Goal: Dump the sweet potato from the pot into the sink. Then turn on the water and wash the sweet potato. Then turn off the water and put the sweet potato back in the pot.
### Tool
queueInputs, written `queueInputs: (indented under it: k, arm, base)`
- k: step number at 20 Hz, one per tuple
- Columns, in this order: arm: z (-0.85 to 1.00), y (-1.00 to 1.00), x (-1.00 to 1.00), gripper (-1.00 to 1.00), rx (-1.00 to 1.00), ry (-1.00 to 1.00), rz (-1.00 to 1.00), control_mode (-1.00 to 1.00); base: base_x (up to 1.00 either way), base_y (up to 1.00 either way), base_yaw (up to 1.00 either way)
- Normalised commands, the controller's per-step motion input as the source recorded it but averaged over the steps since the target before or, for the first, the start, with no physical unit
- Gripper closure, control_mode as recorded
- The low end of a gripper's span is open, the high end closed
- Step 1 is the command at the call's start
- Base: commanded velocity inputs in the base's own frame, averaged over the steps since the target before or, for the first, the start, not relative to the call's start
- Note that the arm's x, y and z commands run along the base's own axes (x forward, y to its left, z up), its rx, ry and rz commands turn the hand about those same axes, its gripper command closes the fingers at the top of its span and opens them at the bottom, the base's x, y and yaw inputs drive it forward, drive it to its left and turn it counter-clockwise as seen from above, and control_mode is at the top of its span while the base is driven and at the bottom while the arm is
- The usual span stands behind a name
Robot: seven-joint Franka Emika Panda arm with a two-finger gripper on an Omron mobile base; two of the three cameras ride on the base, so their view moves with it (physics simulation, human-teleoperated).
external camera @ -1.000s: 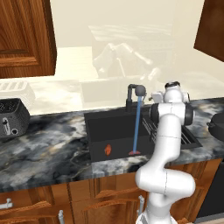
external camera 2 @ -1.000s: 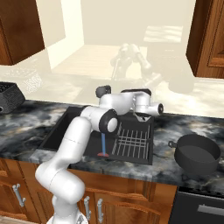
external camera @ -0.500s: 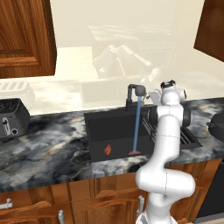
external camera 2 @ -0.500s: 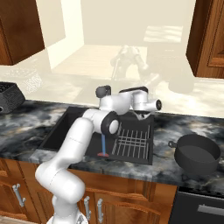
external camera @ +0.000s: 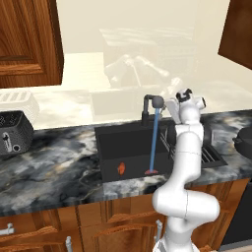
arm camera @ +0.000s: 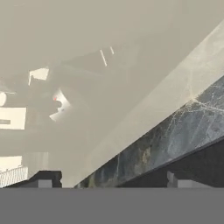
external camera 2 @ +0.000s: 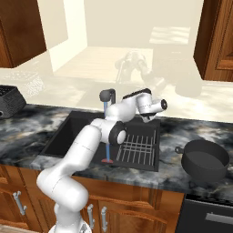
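The sweet potato (external camera: 121,169) is seen as a small orange-red lump lying on the floor of the sink (external camera: 110,147), toward its left front part. A blue stream of water (external camera: 153,142) is poured from the black faucet (external camera: 150,105) onto the basin floor to the right of the sweet potato, apart from it. The wire rack (external camera 2: 136,148) is set in the right part of the sink. The pot (external camera 2: 204,159) is stood on the counter (external camera: 44,167) to the right of the sink. A black toaster (external camera: 14,133) is placed at the far left. The gripper (external camera 2: 146,117) is held above the rack, beside the faucet; its fingers (arm camera: 43,183) are seen spread wide, nothing between them.
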Motion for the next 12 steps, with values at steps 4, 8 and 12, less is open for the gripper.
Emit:
queueInputs:
  k: [4, 8, 12]
  arm:
    - [-0.03, 0.0, 0.19, -1.0, 0.0, 0.09, 0.0, -1.0]
    - [0.0, 0.03, 0.0, -1.0, 0.0, 0.07, 0.0, -1.0]
    - [0.0, 0.06, -0.02, -1.0, 0.0, 0.08, 0.0, -1.0]
  base:
    - [0.0, 0.0, 0.0]
    - [0.0, 0.0, 0.0]
    - [0.0, 0.0, 0.0]
